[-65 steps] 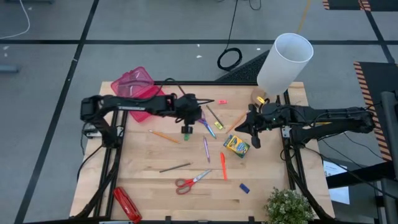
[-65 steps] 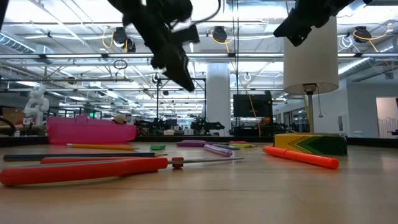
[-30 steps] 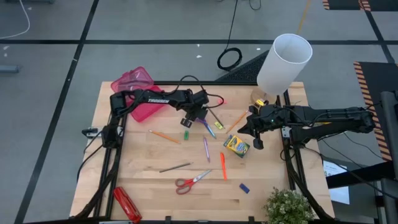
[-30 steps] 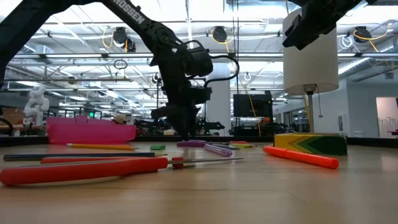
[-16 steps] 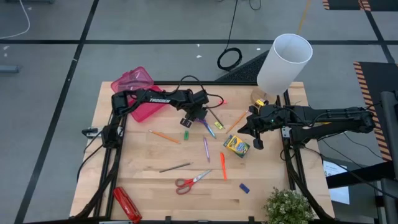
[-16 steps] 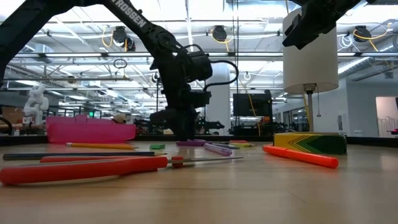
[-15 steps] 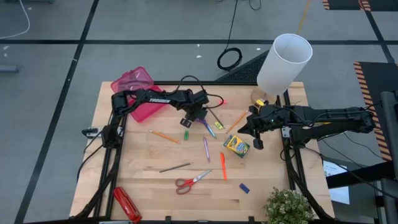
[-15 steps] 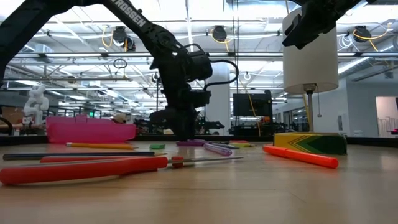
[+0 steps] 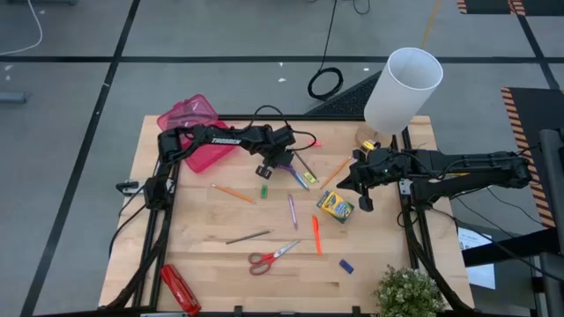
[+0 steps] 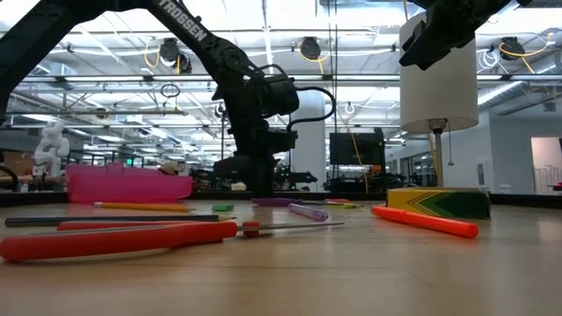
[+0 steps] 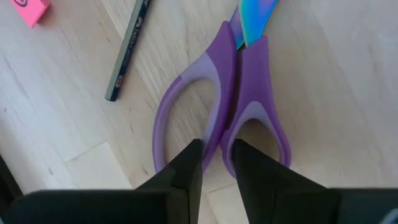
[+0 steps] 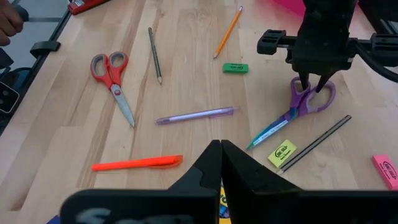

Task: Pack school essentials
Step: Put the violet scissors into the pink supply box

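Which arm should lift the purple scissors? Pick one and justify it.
Left. The left gripper is already down on the purple scissors, its fingers astride the handle between the loops. The right gripper hovers by the crayon box, farther off.

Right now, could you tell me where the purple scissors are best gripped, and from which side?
Probably at the bar between the two finger loops of the purple scissors, from straight above: they lie flat, and the left gripper already straddles that bar, fingers in the loops.

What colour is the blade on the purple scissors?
Rainbow: the blade shimmers blue, green and pink, best in the left wrist view.
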Controlling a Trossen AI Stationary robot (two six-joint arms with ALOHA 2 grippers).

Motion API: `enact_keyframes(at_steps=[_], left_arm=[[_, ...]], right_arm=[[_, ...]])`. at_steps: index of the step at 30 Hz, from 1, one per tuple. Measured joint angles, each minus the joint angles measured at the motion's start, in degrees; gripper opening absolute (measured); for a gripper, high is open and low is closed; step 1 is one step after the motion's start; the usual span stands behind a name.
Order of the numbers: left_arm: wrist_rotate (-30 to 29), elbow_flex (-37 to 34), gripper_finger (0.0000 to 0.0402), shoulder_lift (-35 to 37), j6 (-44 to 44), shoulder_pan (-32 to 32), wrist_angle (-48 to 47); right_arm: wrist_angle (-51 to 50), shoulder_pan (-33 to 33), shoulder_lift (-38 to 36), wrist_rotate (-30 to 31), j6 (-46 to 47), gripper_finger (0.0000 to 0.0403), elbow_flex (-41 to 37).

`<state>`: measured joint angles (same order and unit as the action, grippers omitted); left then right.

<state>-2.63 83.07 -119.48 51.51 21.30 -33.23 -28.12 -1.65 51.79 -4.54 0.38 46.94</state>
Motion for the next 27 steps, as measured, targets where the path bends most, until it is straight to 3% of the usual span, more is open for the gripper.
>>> enact_keyframes(at_steps=[6,15,27], left_arm=[[1.12,0.01,0.0092,-0.32,-2.08,0.00,-0.09],[0.04,0.22,0.0131,-1.49,-3.68,-1.03,0.55],[-0.64,0.13,0.0078,-1.64,-6.27,-1.55,-0.18]], right_arm=[[0.00,0.00,0.00,-0.02,0.00,0.0000,0.00],[-0.41,0.00,0.00,-0.04,0.00,0.0000,0.00],[-0.48,0.01,0.00,-0.04,0.00,0.0000,0.00]])
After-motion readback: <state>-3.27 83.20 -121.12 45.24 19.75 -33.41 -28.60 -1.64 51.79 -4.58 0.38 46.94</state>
